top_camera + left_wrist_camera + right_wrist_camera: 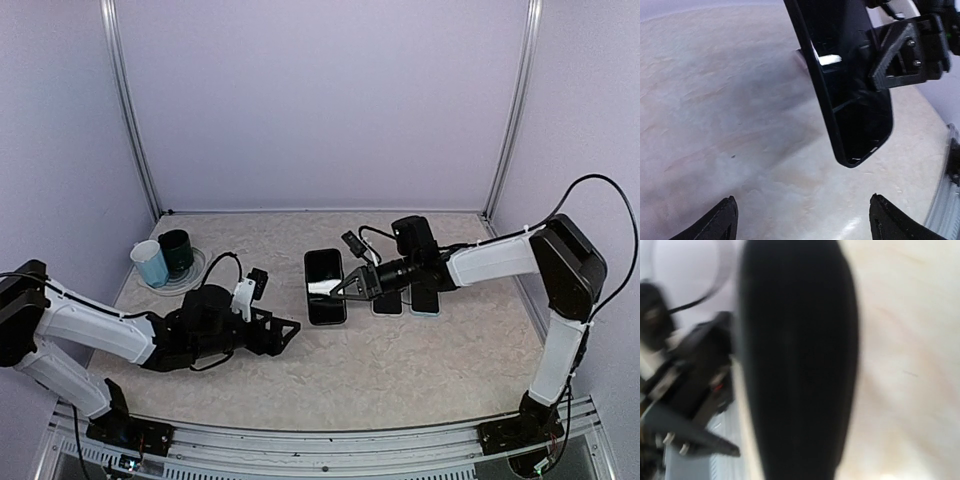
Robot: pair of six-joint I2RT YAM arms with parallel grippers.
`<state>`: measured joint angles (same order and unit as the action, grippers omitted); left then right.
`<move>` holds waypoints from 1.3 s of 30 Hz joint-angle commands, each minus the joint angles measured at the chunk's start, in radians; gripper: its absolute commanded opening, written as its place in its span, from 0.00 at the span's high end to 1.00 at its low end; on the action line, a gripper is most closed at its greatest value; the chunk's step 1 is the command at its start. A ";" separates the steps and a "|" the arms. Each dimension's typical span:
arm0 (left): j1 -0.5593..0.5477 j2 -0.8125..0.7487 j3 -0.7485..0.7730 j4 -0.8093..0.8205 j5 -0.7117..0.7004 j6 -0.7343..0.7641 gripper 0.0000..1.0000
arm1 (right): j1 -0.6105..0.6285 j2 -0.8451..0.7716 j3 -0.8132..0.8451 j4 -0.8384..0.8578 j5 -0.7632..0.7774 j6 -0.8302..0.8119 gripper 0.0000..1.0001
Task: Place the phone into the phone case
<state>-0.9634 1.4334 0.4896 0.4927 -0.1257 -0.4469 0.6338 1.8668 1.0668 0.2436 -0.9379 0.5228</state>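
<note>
A black phone case (pixel 324 280) is held up over the table's middle, and its hollow inside with a raised rim shows in the left wrist view (pixel 850 100). My right gripper (pixel 340 289) is shut on its right edge, with one finger (pixel 900 55) in the left wrist view. The case covers the middle of the blurred right wrist view (pixel 800 360). Two flat dark slabs, one plain (pixel 388 303) and one with a light-blue rim (pixel 426 301), lie under my right arm; I cannot tell which is the phone. My left gripper (pixel 290 332) (pixel 802 212) is open and empty, just short of the case's near end.
A light-blue cup (pixel 150 263) and a dark green mug (pixel 177 252) stand on a plate (pixel 196 276) at the back left. Walls enclose the table on three sides. A metal rail (pixel 320 440) runs along the near edge.
</note>
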 commanded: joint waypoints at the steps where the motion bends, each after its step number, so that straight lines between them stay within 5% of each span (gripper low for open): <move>1: -0.001 -0.107 -0.056 0.342 0.293 0.075 0.17 | 0.029 -0.177 -0.044 0.109 -0.212 -0.197 1.00; 7: -0.022 -0.148 -0.042 0.417 0.472 0.077 0.17 | 0.099 -0.250 0.037 -0.115 -0.214 -0.407 1.00; 12: -0.068 -0.238 -0.025 0.370 0.295 0.130 0.15 | 0.152 -0.296 0.043 -0.098 -0.222 -0.424 1.00; 18: -0.078 -0.336 -0.024 0.348 0.274 0.166 0.45 | 0.196 -0.313 0.078 -0.142 -0.186 -0.457 1.00; 24: -0.089 -0.282 0.024 0.259 0.272 0.162 0.46 | 0.214 -0.316 0.110 -0.169 -0.172 -0.470 1.00; 27: -0.103 -0.270 0.033 0.258 0.260 0.171 0.63 | 0.220 -0.314 0.118 -0.185 -0.169 -0.480 1.00; 31: -0.112 -0.248 0.062 0.237 0.258 0.183 0.66 | 0.230 -0.313 0.128 -0.207 -0.168 -0.493 1.00; 34: -0.117 -0.232 0.076 0.231 0.255 0.176 0.98 | 0.234 -0.311 0.144 -0.254 -0.152 -0.513 1.00; 39: -0.125 -0.243 0.056 0.261 0.204 0.149 1.00 | 0.234 -0.338 0.126 -0.254 -0.127 -0.512 1.00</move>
<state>-1.0801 1.1881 0.5320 0.7307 0.1249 -0.3023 0.8471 1.5848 1.1702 -0.0139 -1.0557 0.0124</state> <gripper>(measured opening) 0.093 0.091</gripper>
